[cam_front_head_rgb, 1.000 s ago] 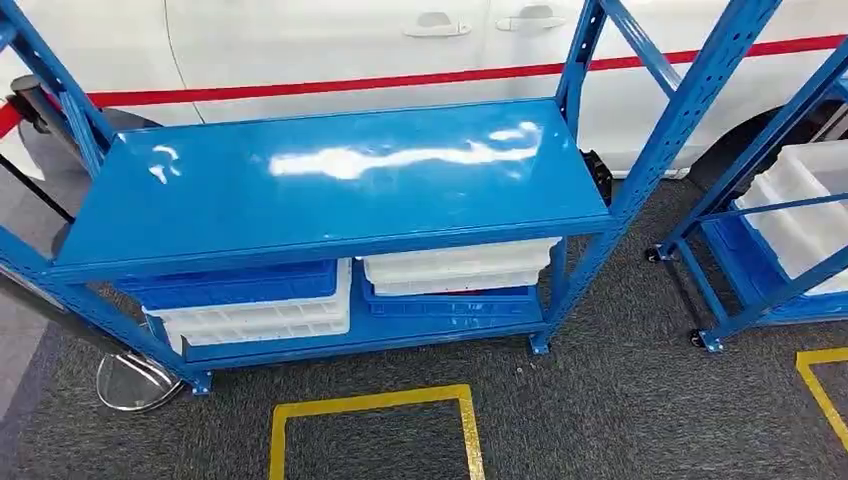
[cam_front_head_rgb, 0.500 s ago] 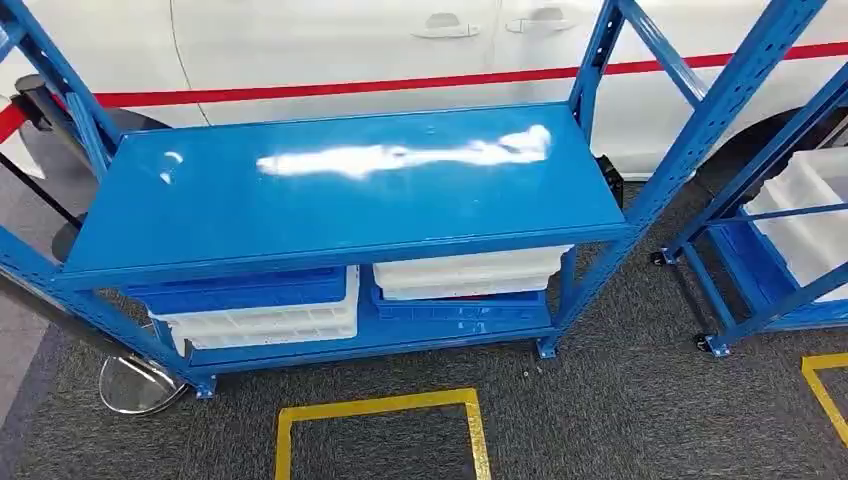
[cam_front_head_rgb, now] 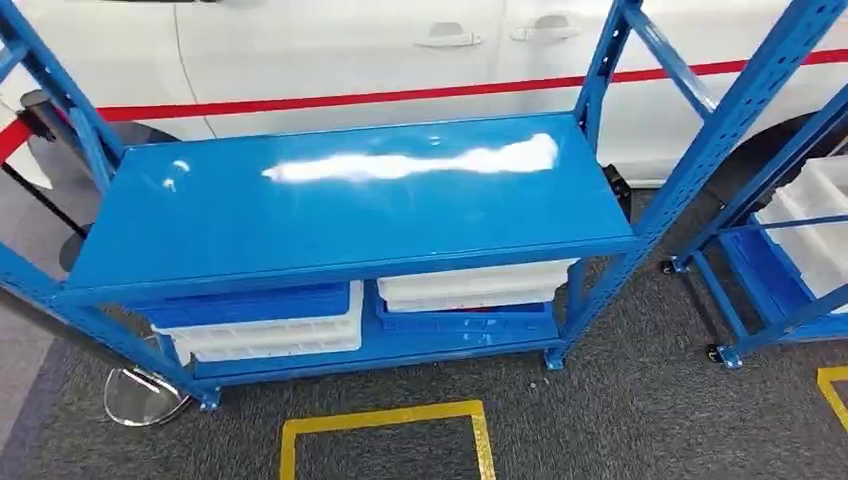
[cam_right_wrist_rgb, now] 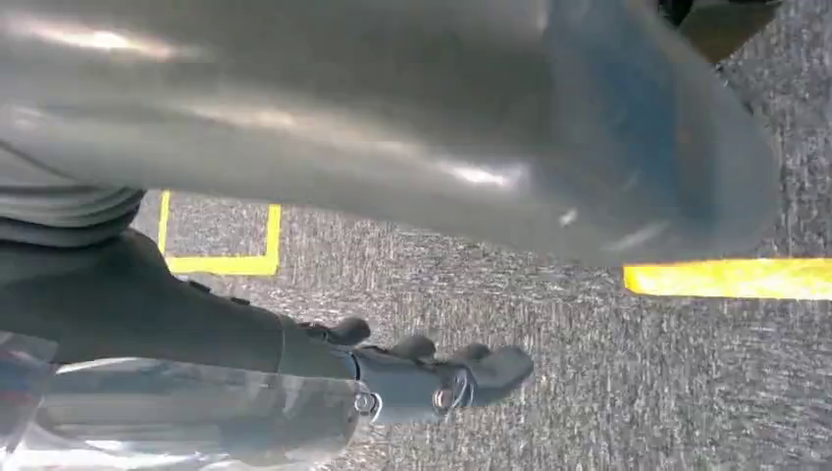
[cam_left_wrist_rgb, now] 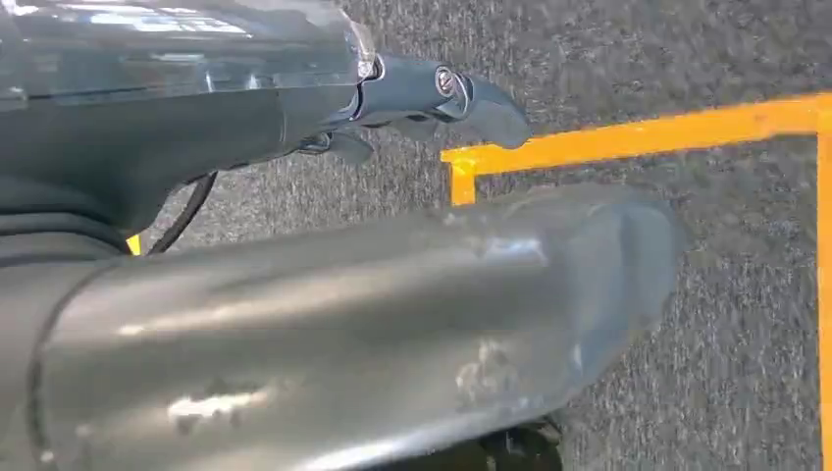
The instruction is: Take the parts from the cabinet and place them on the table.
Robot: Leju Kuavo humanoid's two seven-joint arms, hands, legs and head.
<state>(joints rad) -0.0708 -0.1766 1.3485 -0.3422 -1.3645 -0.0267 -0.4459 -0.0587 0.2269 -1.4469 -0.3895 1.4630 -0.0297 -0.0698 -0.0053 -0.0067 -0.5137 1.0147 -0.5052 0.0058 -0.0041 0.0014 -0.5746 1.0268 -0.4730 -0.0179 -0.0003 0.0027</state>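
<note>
On the rack's low shelf, under the bare blue top shelf [cam_front_head_rgb: 340, 215], sit the bins: a blue bin [cam_front_head_rgb: 245, 303] stacked on a white bin [cam_front_head_rgb: 270, 335] to the left, and a white bin [cam_front_head_rgb: 470, 285] over a blue one [cam_front_head_rgb: 465, 318] to the right; whether any parts lie in them cannot be told from here. The left hand [cam_left_wrist_rgb: 432, 93] hangs over the grey carpet near a yellow floor line [cam_left_wrist_rgb: 628, 142], its fingers open and extended with nothing in them, and the right hand [cam_right_wrist_rgb: 432, 373] hangs likewise, fingers open and holding nothing. The likely trouble is the reach: the bins are tucked deep beneath the top shelf, so an arm going in could strike the shelf edge or a blue upright [cam_front_head_rgb: 700, 140]. Pulling a lower bin could drag the upper one off. The wheeled side rack [cam_front_head_rgb: 790, 250] and the white car [cam_front_head_rgb: 330, 50] stand close, leaving little room to turn.
</note>
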